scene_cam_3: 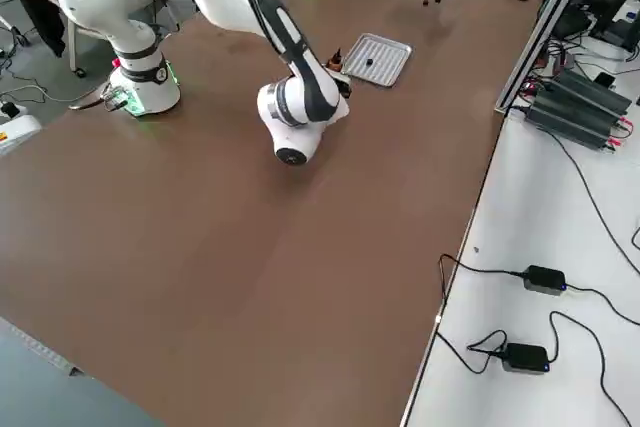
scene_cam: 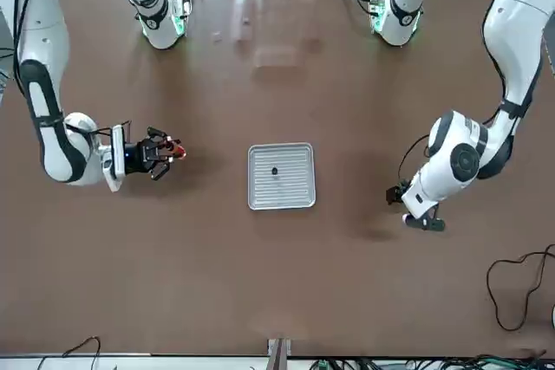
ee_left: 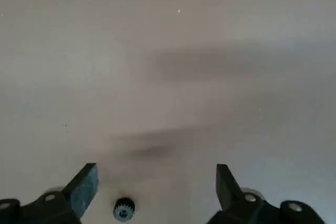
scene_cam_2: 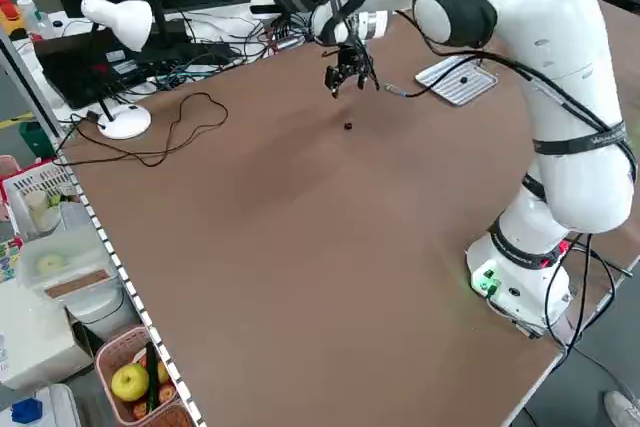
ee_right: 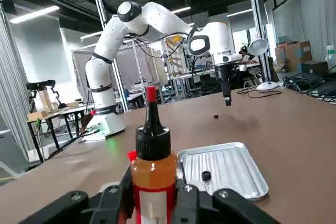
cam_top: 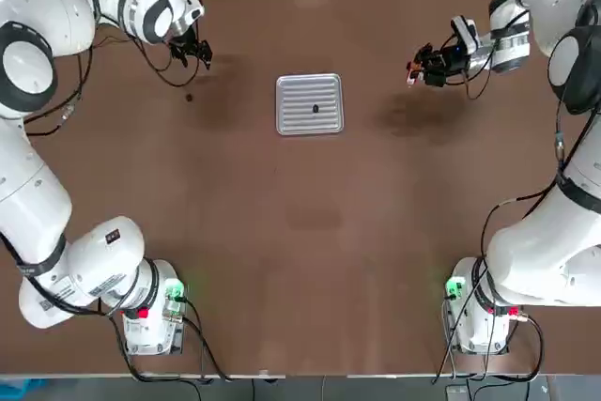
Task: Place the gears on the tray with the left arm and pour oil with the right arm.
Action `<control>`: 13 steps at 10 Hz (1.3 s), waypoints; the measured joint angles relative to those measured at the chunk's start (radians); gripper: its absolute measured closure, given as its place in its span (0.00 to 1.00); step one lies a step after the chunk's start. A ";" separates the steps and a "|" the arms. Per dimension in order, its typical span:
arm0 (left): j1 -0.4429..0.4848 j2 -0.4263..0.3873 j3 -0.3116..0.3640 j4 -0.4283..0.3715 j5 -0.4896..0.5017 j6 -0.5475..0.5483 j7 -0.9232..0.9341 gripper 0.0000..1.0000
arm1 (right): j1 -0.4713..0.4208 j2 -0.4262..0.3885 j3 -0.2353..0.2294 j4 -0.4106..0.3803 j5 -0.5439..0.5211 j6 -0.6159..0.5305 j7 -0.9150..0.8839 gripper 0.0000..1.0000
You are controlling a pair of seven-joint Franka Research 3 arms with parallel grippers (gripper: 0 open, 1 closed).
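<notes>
Overhead, the bench (cam_top: 300, 260) carries the tray (cam_top: 310, 104) at upper centre, one gear (cam_top: 315, 108) already on its ribs. Upper left, the left hand (cam_top: 192, 51), fingers spread and empty, hovers just above and right of the second gear (cam_top: 189, 97). Upper right, the right hand (cam_top: 434, 64) pinches the oil (ee_right: 152, 156) bottle upright, right of the tray.

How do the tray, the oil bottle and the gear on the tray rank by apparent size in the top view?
1. tray
2. oil bottle, partly hidden inside the right gripper
3. gear on the tray
</notes>
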 joint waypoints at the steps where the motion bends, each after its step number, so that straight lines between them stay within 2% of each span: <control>1: 0.000 -0.013 0.004 -0.011 0.000 0.000 0.002 0.01 | 0.004 0.000 0.000 -0.020 0.000 0.000 -0.019 0.69; 3: -0.004 -0.021 0.024 -0.019 0.001 0.003 0.039 0.01 | 0.031 -0.001 0.000 -0.035 0.002 0.023 -0.044 0.69; 5: -0.031 -0.028 0.091 -0.018 0.002 0.024 0.121 0.01 | 0.045 -0.011 0.000 -0.035 0.003 0.055 -0.046 0.69; 6: -0.091 -0.045 0.169 -0.018 -0.008 0.032 0.157 0.01 | 0.047 -0.016 0.000 -0.034 0.003 0.067 -0.047 0.69; 7: -0.193 -0.077 0.280 -0.017 -0.077 0.037 0.197 0.01 | 0.051 -0.021 0.000 -0.028 0.003 0.069 -0.051 0.69; 8: -0.271 -0.107 0.357 -0.018 -0.166 0.037 0.254 0.01 | 0.056 -0.025 0.000 -0.015 0.004 0.068 -0.054 0.69; 9: -0.297 -0.125 0.383 -0.020 -0.214 0.037 0.295 0.01 | 0.060 -0.027 0.000 0.001 0.004 0.067 -0.054 0.69; 11: -0.281 -0.132 0.392 -0.043 -0.227 0.055 0.314 0.01 | 0.062 -0.028 0.000 0.017 0.004 0.062 -0.053 0.69; 13: -0.258 -0.129 0.397 -0.153 -0.229 0.214 0.315 0.01 | 0.062 -0.028 -0.003 0.018 0.004 0.047 -0.053 0.69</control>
